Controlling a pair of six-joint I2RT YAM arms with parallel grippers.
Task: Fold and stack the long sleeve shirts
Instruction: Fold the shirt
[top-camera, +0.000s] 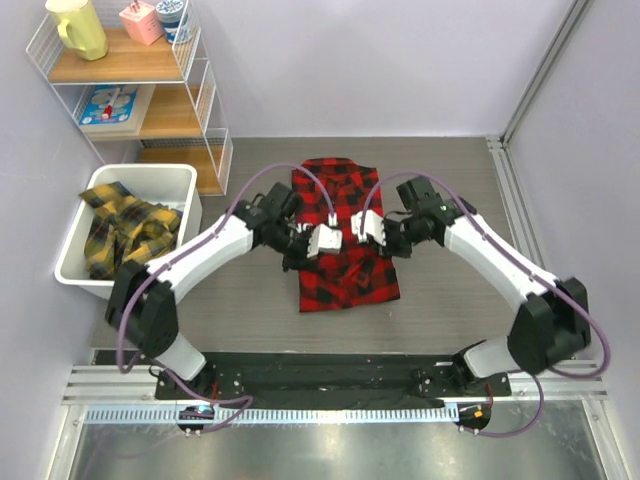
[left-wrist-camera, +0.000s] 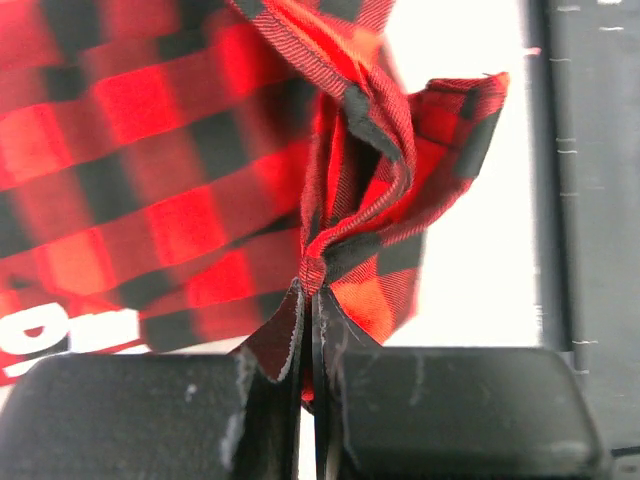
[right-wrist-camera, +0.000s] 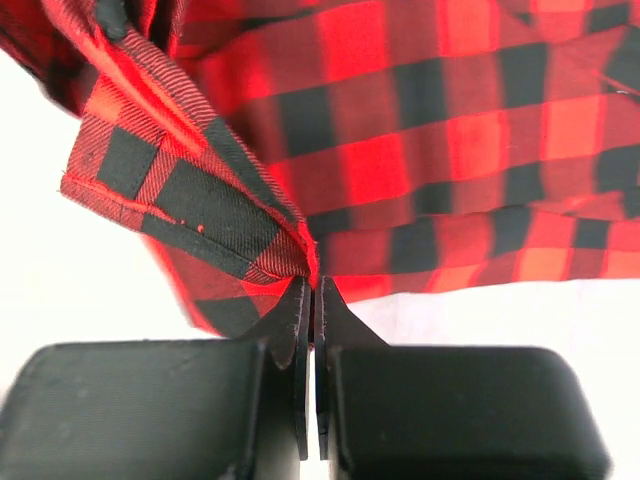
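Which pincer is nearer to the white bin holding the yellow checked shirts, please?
Left. The left pincer grips the red shirt at mid-table, right of the bin; the right pincer grips it farther right again.

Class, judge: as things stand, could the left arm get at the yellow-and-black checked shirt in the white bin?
Probably not yet: the left pincer is shut on the red-and-black checked flannel shirt. The yellow-and-black checked shirt lies uncovered in the open white plastic bin beside that arm.
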